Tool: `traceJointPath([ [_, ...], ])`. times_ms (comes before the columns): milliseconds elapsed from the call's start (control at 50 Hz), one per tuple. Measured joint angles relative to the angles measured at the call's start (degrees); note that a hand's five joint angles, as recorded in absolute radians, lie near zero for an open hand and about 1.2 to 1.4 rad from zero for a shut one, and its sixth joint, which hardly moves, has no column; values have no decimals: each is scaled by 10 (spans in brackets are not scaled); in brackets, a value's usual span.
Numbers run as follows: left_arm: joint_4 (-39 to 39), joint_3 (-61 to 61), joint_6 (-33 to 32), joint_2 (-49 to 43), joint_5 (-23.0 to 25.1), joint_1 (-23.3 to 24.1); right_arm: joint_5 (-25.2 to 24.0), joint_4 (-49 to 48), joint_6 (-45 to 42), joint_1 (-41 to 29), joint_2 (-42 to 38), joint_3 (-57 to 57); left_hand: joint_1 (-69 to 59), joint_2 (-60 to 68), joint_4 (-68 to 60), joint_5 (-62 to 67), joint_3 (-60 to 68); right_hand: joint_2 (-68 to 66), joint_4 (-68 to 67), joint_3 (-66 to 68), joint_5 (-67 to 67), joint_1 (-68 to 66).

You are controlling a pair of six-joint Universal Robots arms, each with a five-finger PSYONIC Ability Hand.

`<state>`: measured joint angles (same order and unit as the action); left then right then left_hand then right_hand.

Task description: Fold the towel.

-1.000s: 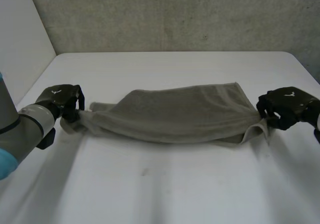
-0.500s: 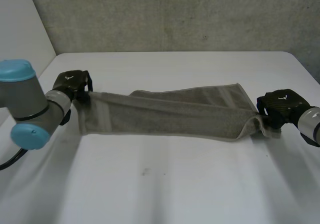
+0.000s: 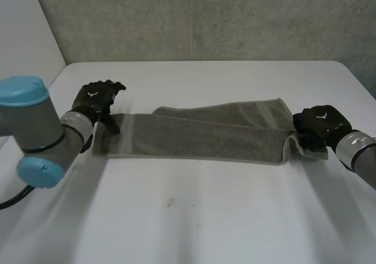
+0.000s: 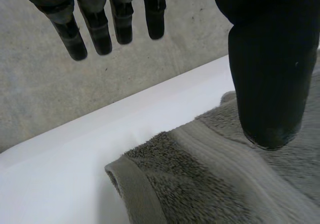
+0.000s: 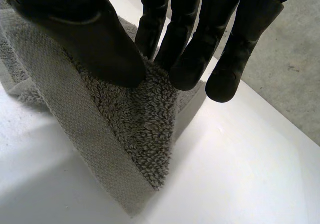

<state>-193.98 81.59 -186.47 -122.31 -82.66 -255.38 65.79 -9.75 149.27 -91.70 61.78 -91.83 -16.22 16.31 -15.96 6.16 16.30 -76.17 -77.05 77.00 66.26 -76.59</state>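
**Operator:** Start at the left. Where's my left hand?

**Spotter:** Your left hand (image 3: 97, 101) sits close to the table's (image 3: 188, 217) left edge, right at the towel's (image 3: 200, 136) left end. Its fingers (image 4: 97, 29) are straight and spread well away from the thumb (image 4: 270, 59), with nothing caught between them. The thumb tip hangs over the pile; I can't tell whether it touches. The hemmed, rounded corner beside it lies flat on the white top.

**Operator:** And the towel itself?

**Spotter:** It's a long grey-green terry strip stretched across the middle of the table, running from one hand to the other. It lies in layers: the near one reaches your left hand, and the one toward the far edge starts further right. You've got a broad stretch of bare table from the towel to the near edge. There's a narrower band behind it, up to the far edge under the concrete wall (image 3: 205, 17).

**Operator:** Right side?

**Spotter:** Your right hand (image 3: 317, 122) is near the right edge, clamped on the towel's right end, thumb against fingertips. The cloth tents up there into a ridge, looped pile on top and a flat woven band down its side. Little room is left between that hand and the edge.
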Motion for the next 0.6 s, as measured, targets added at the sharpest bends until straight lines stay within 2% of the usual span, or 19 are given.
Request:
traceJointPath([
  [120, -16, 81, -27, 50, 1, -2, 0, 1, -1, 0, -1, -3, -88, 88, -91, 90, 88, 0, 0, 0, 0, 0],
  [300, -25, 130, -131, 41, 5, -3, 0, 1, -1, -1, -3, -6, -99, 99, -102, 100, 99, 0, 0, 0, 0, 0],
  [400, -49, 145, -191, 20, 28, -5, 0, 0, -2, -1, -6, -8, -66, 65, -68, 64, 65, 0, 0, 0, 0, 0],
  [600, -76, 145, -209, -6, 54, -8, -1, -1, -3, -2, -7, -11, -44, 40, -44, 39, 41, 0, 0, 0, 0, 0],
])
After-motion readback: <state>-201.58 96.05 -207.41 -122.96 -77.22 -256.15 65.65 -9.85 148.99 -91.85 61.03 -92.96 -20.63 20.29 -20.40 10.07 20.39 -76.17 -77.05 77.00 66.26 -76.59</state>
